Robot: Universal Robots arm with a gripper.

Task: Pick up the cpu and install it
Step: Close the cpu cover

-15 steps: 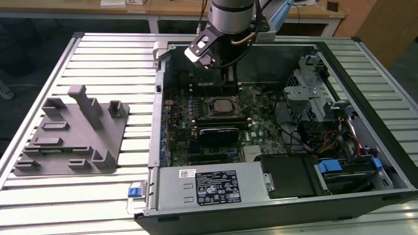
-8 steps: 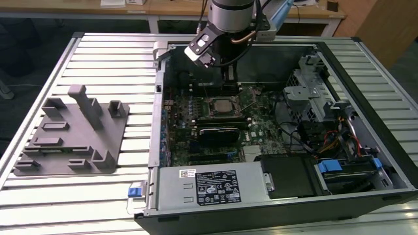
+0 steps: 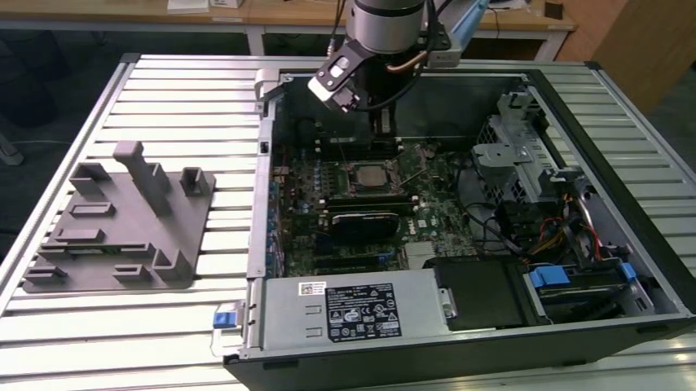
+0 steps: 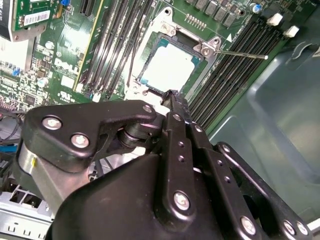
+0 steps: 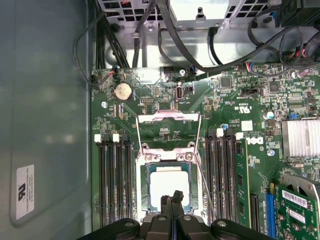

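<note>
**Robot gripper poised over seated processor.** An opened desktop computer case (image 3: pixel 435 358) lies on a slatted metal table (image 3: pixel 185 90) with its motherboard (image 3: pixel 310 236) exposed. A grey plastic fixture tray (image 3: pixel 120 236) stands well apart toward the exterior view's left.

Inside the case, the cpu (image 5: pixel 170 182) lies flat in its socket (image 5: pixel 142 190), silver top up. The hinged load plate (image 5: pixel 167 116) stands open just beyond it. The thin retention lever (image 4: pixel 245 54) angles out to one side, across the memory slots (image 5: pixel 115 185) that flank the socket on both sides. Farther out on the board sit a coin battery (image 5: pixel 122 91), a finned silver heatsink (image 5: pixel 300 137) and a green expansion card (image 5: pixel 300 200). Black cables (image 5: pixel 111 47) loop past the board's far edge. In the exterior view, the power supply (image 3: pixel 348 314) and a metal drive cage (image 3: pixel 511 155) hem in two sides of the board.

The gripper (image 5: pixel 172 199) reaches down into the case with its two black fingers pressed together and nothing between them. The tips hang over the near edge of the cpu, without touching it.

A bare steel panel (image 4: pixel 280 115) of the case runs just beside one bank of memory slots. Directly above the socket the space is open, and the load plate and lever are the nearest obstacles.
</note>
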